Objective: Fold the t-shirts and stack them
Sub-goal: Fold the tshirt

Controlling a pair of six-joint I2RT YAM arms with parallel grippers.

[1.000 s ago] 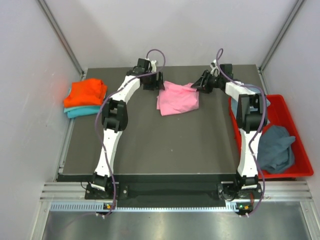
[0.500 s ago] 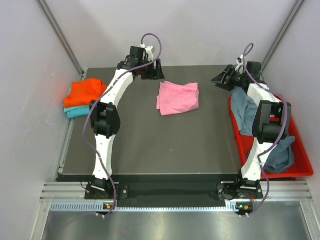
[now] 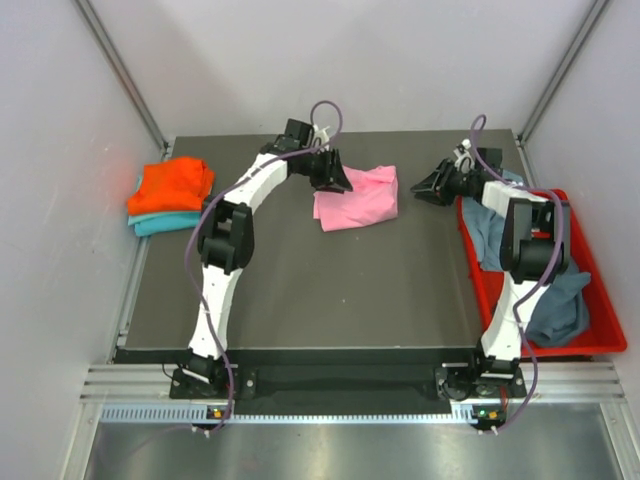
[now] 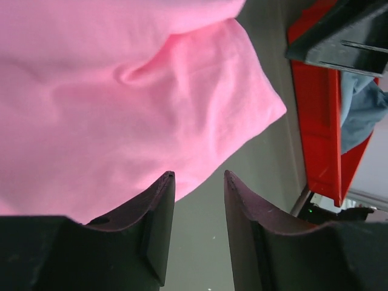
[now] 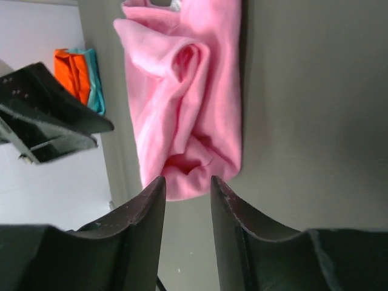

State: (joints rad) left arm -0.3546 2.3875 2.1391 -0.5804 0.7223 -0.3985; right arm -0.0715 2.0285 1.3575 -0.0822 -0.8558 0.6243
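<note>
Top external view, nearest first: grey-blue tees [image 3: 555,300] slump in the red bin [image 3: 608,318] at the near right, and the dark bench [image 3: 300,290] spreads across the middle. Farther back the pink t-shirt [image 3: 362,202] lies loosely folded, its longer side running left to right. The left pincer [image 3: 338,182] hovers over its far-left part, jaws narrowly parted with nothing clamped; this arm is nearer. The right pincer [image 3: 418,186] hangs just off the shirt's right edge, pointing left, narrowly parted and empty. At the far left an orange tee [image 3: 172,185] rests on a teal one [image 3: 160,224]. Pale walls enclose the bench.
</note>
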